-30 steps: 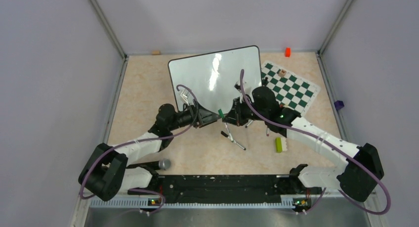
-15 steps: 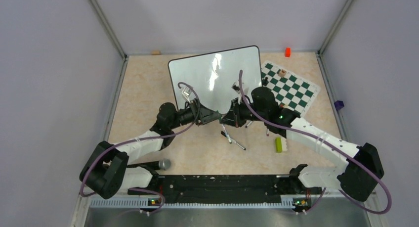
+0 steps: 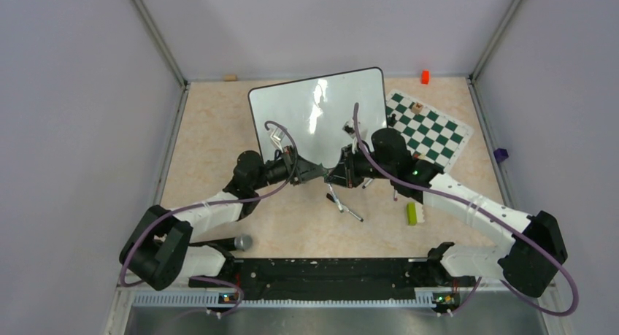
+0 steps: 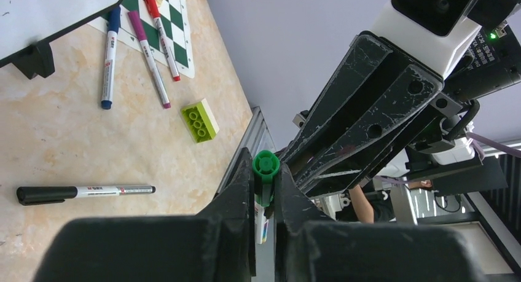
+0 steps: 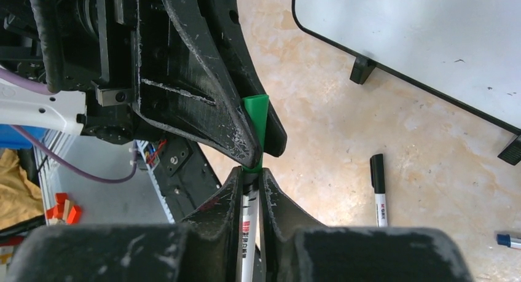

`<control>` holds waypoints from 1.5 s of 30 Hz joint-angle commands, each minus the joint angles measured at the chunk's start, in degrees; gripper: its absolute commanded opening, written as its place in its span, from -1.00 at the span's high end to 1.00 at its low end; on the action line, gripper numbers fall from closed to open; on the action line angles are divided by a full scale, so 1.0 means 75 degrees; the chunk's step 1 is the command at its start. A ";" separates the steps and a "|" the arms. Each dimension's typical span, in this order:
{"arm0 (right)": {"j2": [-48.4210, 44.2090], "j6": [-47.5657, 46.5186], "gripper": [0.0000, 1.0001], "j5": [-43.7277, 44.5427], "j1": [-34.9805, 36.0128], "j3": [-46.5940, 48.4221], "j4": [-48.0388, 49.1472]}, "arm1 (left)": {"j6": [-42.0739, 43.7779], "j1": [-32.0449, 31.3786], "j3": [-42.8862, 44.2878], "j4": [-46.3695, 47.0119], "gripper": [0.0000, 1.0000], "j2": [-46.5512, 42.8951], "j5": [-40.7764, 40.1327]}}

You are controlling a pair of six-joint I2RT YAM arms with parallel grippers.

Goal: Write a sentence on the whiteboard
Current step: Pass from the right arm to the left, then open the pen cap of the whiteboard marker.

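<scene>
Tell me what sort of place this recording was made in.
Probably a lab robot cell: plain walls on metal framing enclose a tabletop with two bolted arms, a whiteboard and chess mat.

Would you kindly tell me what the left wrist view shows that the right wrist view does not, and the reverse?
Only the left wrist view shows the green brick and the red marker and purple marker by the chess mat. Only the right wrist view shows small orange bits beyond the table's edge. Both show the whiteboard, the black marker, and the green marker gripped by the left pincer and the right pincer.
</scene>
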 commanded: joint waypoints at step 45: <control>-0.1232 0.4927 0.09 0.2212 0.0878 -0.2463 0.7978 | -0.0909 -0.0071 -0.0296 0.3182 1.00 -0.1223 -0.2613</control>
